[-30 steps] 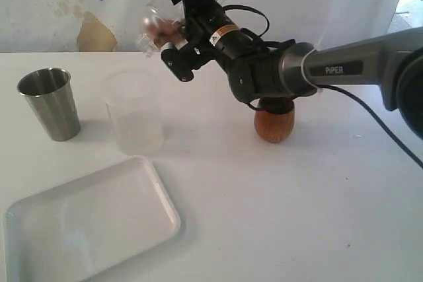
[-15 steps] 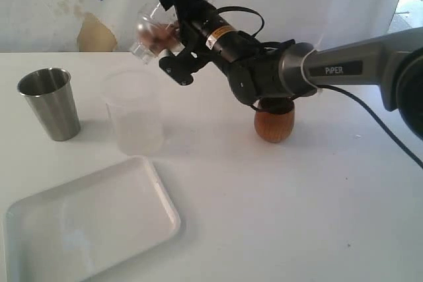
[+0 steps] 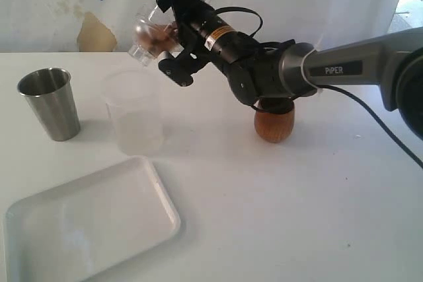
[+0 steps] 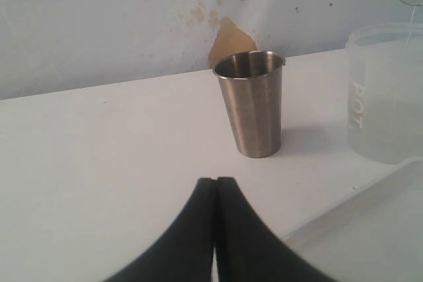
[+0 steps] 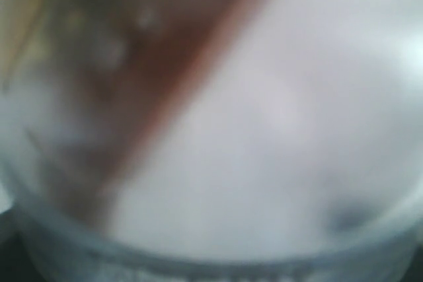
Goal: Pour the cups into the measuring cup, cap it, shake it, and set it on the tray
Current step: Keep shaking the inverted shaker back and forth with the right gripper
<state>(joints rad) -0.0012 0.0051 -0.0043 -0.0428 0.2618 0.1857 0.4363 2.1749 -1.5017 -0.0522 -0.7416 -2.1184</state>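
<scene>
My right gripper [image 3: 169, 28] is shut on the clear measuring cup [image 3: 147, 32], holding it tilted in the air above the table, with brown contents at its lower left end. In the right wrist view the measuring cup [image 5: 264, 130] fills the blurred frame and hides the fingers. The brown wooden cup [image 3: 274, 125] stands on the table behind the right arm. At the far left stands the steel tumbler [image 3: 47, 102], upright. My left gripper [image 4: 216, 180] is shut on nothing, well above the table in front of the steel tumbler [image 4: 251, 107]. The white tray [image 3: 86, 219] lies at the front left.
A frosted translucent cup [image 3: 132, 111] stands upright between the tumbler and the wooden cup, just below the held cup; in the left wrist view the frosted cup [image 4: 385, 97] is beside the tumbler. The wall runs close behind the table.
The right gripper has swung the measuring cup a little to the left, tilting it further. The left gripper and the things on the table have not moved.
</scene>
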